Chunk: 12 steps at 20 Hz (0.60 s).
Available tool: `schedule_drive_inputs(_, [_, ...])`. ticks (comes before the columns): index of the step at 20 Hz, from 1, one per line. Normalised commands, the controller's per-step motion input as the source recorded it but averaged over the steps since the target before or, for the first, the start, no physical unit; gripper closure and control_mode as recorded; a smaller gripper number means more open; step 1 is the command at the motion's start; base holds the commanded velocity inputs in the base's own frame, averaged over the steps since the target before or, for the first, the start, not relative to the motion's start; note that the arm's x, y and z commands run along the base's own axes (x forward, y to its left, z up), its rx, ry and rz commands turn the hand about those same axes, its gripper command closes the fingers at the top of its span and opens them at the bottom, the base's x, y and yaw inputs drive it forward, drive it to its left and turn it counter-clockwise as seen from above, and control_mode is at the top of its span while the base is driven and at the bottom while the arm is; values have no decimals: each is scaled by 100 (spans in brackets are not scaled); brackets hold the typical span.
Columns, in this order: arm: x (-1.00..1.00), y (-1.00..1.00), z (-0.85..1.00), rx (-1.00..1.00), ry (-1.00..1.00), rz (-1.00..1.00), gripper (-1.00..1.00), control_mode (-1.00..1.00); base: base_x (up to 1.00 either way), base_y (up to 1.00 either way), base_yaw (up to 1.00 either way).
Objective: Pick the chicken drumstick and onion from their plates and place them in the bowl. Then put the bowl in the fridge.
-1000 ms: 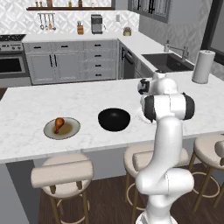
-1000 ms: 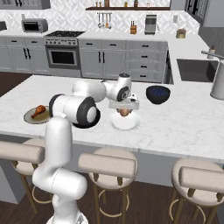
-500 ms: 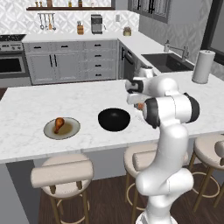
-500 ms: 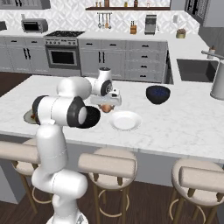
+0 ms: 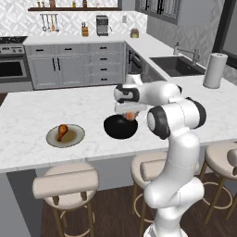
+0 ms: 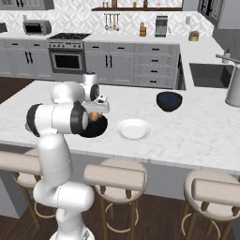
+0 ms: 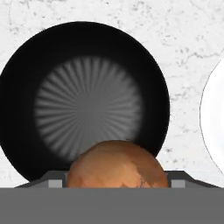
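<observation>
Hand view gives you the onion (image 7: 116,164) pinched across its middle by the gripper (image 7: 116,183), above the black bowl (image 7: 83,103). Round, firm, probably slippery, so lower it gently. Beyond, the drumstick (image 5: 61,131) lies on its plate (image 5: 76,137).

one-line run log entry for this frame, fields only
phase: carry onion to bowl | gripper: shut on onion, above black bowl | bowl: empty | drumstick: on grey-olive plate | white plate: bare
</observation>
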Motion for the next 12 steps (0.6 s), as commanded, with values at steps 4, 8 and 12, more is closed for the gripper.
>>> schedule_drive_inputs(4, [0,45,-29,0,7,2,100,-100,0,0,0])
schedule_drive_inputs(8, [0,21,-49,0,0,1,100,-100,0,0,0])
schedule_drive_inputs(12, [0,18,-61,0,0,0,100,-100,0,0,0])
